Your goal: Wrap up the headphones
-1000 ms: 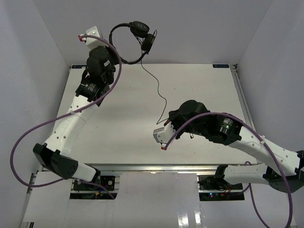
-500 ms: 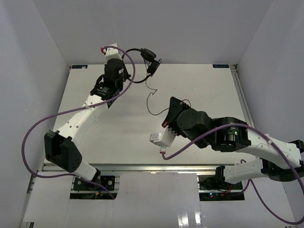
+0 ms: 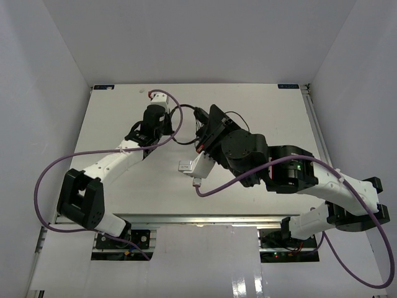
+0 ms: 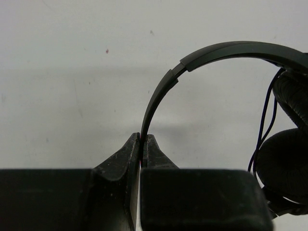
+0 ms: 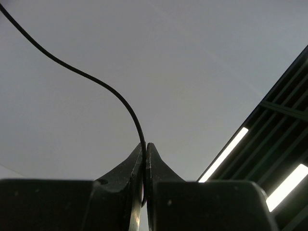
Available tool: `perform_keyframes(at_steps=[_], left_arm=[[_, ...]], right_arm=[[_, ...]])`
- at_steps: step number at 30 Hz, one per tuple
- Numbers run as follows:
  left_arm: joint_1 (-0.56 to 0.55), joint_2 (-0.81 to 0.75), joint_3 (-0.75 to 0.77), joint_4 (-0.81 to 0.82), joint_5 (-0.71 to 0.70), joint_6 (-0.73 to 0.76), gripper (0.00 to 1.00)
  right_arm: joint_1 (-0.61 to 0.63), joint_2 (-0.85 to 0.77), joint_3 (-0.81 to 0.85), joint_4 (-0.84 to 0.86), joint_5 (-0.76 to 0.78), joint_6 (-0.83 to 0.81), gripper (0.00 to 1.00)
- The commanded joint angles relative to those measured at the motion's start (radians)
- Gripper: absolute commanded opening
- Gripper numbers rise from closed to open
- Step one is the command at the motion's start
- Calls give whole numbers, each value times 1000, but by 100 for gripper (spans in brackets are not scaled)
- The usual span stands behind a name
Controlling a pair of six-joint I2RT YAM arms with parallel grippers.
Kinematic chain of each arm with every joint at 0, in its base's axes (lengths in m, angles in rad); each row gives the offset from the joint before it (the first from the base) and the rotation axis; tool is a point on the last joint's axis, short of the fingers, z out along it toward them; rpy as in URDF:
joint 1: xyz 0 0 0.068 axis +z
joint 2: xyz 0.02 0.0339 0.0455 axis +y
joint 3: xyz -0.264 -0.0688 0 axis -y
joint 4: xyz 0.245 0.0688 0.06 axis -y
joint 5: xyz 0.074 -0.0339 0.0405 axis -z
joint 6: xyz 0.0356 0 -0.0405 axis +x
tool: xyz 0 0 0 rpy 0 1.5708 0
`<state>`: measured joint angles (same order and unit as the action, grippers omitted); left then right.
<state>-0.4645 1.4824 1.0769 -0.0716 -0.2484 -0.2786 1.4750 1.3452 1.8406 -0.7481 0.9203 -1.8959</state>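
The headphones point(image 4: 211, 50) are black, and my left gripper point(image 4: 143, 139) is shut on the middle of their thin headband. Both padded earcups point(image 4: 288, 163) hang at the right edge of the left wrist view, with the thin cord point(image 4: 262, 125) running beside them. In the top view the headphones point(image 3: 184, 142) sit between the two wrists over the middle of the table, partly hidden by the right arm. My right gripper point(image 5: 145, 147) is shut on the cord point(image 5: 96, 82) and points nearly level. The left gripper point(image 3: 170, 135) lies just left of the right gripper point(image 3: 209, 113).
The white table point(image 3: 111, 112) is walled in by white panels on three sides. Thick purple cables point(image 3: 56, 167) loop off both arms, one close to the headphones. The right arm's bulky wrist point(image 3: 242, 152) stands over the table's middle. Ceiling lights point(image 5: 226, 154) show in the right wrist view.
The left arm has brought the headphones down from the back wall to over the table's middle. The right arm has swung up and back toward them, still holding the cord.
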Motion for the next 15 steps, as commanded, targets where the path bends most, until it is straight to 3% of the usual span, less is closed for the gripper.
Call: perform_keyframes(at_steps=[1,7,15], left_arm=[[5,-119,-115,91,153,33,0],[4,-207,-246,167,307,21,0],[-13,-256,-309,177,517,66,0]], right_arm=[[-9,36,112,77,23,-35,8],[-96,66,157,86,-41,-10,8],[-377,75,147,95,-245,148,8]])
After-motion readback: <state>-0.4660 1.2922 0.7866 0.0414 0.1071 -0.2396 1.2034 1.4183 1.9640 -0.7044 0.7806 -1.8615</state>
